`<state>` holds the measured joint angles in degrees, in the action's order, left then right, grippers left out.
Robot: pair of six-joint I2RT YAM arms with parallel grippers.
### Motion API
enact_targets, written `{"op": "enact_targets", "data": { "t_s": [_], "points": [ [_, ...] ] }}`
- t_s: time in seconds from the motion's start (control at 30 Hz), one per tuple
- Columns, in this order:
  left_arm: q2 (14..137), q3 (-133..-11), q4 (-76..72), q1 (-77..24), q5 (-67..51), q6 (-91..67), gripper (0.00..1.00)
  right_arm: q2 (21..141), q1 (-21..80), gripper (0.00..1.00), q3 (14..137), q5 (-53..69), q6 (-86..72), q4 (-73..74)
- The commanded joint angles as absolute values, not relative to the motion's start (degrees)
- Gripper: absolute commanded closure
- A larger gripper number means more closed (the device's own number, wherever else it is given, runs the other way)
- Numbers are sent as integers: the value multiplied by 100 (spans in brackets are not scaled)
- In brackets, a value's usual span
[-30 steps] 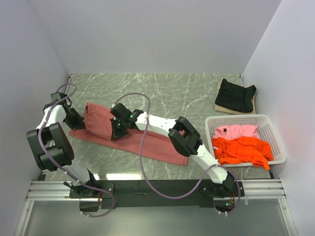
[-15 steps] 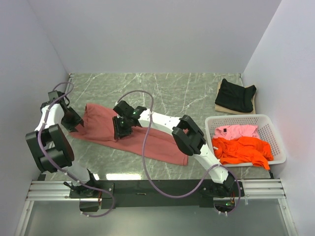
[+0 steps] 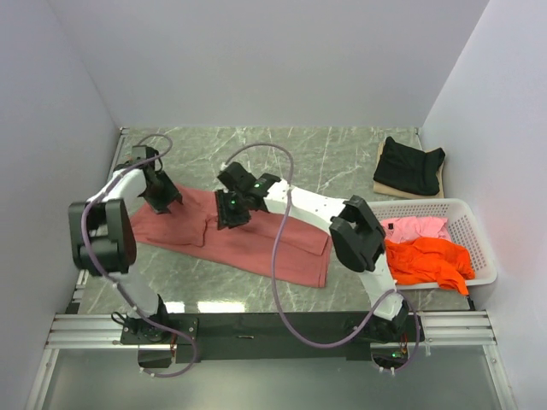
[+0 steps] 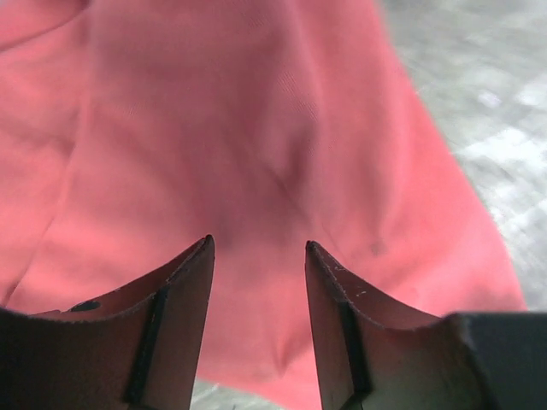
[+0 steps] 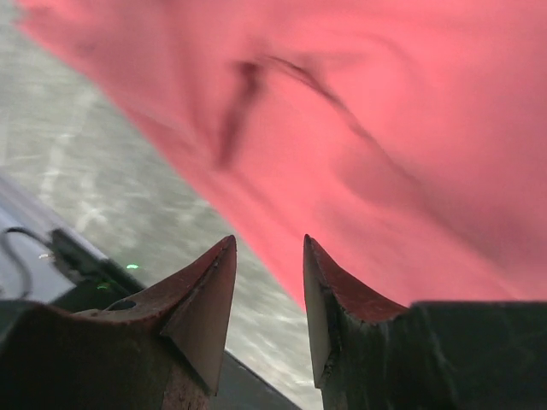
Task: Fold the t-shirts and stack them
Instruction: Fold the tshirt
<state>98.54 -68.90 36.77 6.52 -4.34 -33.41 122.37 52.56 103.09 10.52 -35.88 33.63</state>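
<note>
The brick-red t-shirt (image 3: 256, 248) lies folded in a long band across the table's left and middle. My left gripper (image 3: 162, 198) hovers over its far left end, open and empty; the left wrist view shows the red cloth (image 4: 256, 154) below the open jaws. My right gripper (image 3: 232, 212) hovers over the shirt's middle, open and empty; the right wrist view shows the cloth's near edge (image 5: 385, 171) under it. The black t-shirt (image 3: 410, 164) lies folded at the far right. The orange t-shirt (image 3: 427, 260) and pink t-shirt (image 3: 414, 227) sit in the basket.
A white lattice basket (image 3: 479, 231) stands at the right edge. A folded tan t-shirt lies under the black shirt. Grey walls close in the left, back and right. The arms' black rail (image 3: 256, 325) runs along the near edge.
Both grippers have moved right and away from me over the red shirt. The shirt's left end has flattened and spread out toward the right.
</note>
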Motion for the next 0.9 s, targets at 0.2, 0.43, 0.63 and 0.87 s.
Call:
{"op": "enact_targets", "data": {
  "t_s": [0.2, 0.43, 0.63, 0.87],
  "points": [
    [11572, -8102, 3384, 624, -545, -3533, 46, 10715, 4659, 55, 8395, 194, -3331, 3410],
    [12523, -9473, 3516, 300, -448, -3358, 45, 9696, 4167, 55, 7217, -202, -3296, 3542],
    [12341, -10274, 3630, 44, -133, -3392, 40, 9439, 3657, 54, 6953, -246, -3182, 3490],
    [11760, -9846, 3841, 44, -18, -3656, 32, 9931, 3480, 53, 6917, -299, -2874, 3331]
  ]
}}
